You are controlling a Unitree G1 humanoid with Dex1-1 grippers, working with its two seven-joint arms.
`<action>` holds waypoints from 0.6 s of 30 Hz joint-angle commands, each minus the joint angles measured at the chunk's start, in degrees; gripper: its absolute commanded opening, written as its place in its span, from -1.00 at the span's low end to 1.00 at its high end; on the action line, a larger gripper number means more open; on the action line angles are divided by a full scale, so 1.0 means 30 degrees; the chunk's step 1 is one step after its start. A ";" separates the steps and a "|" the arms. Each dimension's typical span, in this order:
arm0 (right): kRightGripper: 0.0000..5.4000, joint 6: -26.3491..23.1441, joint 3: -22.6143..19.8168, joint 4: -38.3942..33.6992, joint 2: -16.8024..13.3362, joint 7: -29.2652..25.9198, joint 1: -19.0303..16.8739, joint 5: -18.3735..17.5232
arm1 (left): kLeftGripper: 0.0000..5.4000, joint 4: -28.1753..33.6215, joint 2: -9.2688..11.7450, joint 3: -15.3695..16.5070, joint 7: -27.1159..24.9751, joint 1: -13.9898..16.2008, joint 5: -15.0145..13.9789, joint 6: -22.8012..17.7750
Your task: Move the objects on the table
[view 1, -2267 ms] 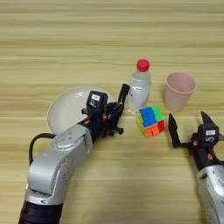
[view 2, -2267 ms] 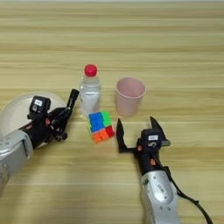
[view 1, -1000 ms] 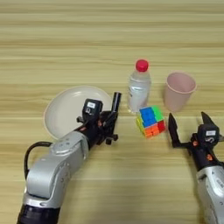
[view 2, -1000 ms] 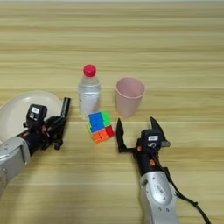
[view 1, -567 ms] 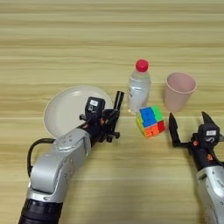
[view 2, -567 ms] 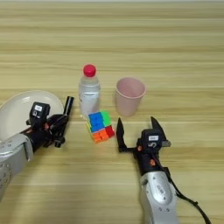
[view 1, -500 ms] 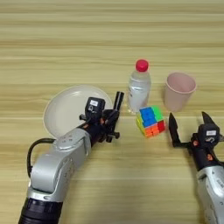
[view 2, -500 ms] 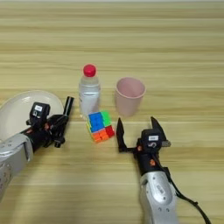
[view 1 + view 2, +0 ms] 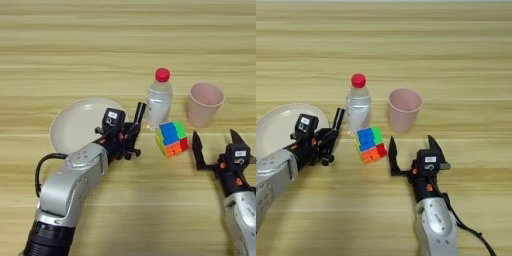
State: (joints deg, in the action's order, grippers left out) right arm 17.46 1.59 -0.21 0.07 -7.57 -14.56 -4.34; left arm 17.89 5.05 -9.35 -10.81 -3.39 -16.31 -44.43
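Note:
A clear bottle with a red cap stands at the middle of the table. To its right is a pink cup. The multicoloured puzzle cube lies just in front of the bottle. My left gripper sits at the right rim of the cream plate, shut on a slim black marker pen whose tip points up toward the bottle. My right gripper rests open right of the cube and in front of the cup, touching neither.
The cream plate lies left of the bottle, partly under my left forearm. Bare wood stretches across the far half of the table and along the near edge between my arms.
My left gripper moved down with the marker, then shifted slightly right and forward, toward the bottle. The right arm, bottle, cup and cube have not moved.

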 commanded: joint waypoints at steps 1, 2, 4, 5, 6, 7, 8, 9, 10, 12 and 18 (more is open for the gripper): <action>1.00 -0.0025 -0.0034 -0.0184 0.0030 0.0151 -0.0056 0.0035 | -0.66 -0.0044 -0.0105 -0.0052 -0.0039 -0.0295 0.0052 -0.0074; 1.00 -0.0023 -0.0032 -0.0185 0.0026 0.0156 -0.0051 0.0034 | -0.66 -0.0047 -0.0105 -0.0048 -0.0044 -0.0301 0.0048 -0.0072; 1.00 -0.0015 -0.0030 -0.0177 0.0021 0.0171 -0.0035 0.0035 | -0.66 -0.0072 -0.0104 -0.0033 -0.0047 -0.0318 0.0047 -0.0067; 1.00 -0.0012 -0.0027 -0.0173 0.0020 0.0178 -0.0028 0.0038 | -0.66 -0.0087 -0.0100 -0.0020 -0.0046 -0.0323 0.0048 -0.0064; 1.00 -0.0009 -0.0024 -0.0172 0.0019 0.0186 -0.0023 0.0043 | -0.66 -0.0096 -0.0096 -0.0007 -0.0041 -0.0326 0.0052 -0.0061; 1.00 -0.0006 -0.0021 -0.0163 0.0020 0.0190 -0.0015 0.0045 | -0.66 -0.0111 -0.0091 0.0000 -0.0041 -0.0331 0.0058 -0.0049; 1.00 -0.0004 -0.0020 -0.0158 0.0018 0.0194 -0.0010 0.0048 | -0.59 -0.0121 -0.0086 0.0005 -0.0039 -0.0337 0.0064 -0.0043; 1.00 -0.0001 -0.0019 -0.0151 0.0018 0.0194 -0.0005 0.0047 | -0.52 -0.0130 -0.0084 0.0009 -0.0023 -0.0344 0.0077 -0.0048; 1.00 0.0005 -0.0019 -0.0142 0.0017 0.0196 -0.0001 0.0048 | -0.50 -0.0132 -0.0084 0.0017 -0.0002 -0.0347 0.0087 -0.0060; 1.00 0.0014 -0.0017 -0.0145 0.0017 0.0202 -0.0007 0.0051 | -0.42 -0.0113 -0.0091 0.0037 0.0057 -0.0344 0.0111 -0.0085; 1.00 0.0018 -0.0001 -0.0172 0.0016 0.0218 -0.0049 0.0069 | -0.22 -0.0059 -0.0057 0.0106 0.0261 -0.0330 0.0272 -0.0041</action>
State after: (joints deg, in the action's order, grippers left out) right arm 17.50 1.62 -0.21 0.06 -7.16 -14.56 -4.27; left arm 17.83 5.08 -9.28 -10.40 -3.54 -16.12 -44.43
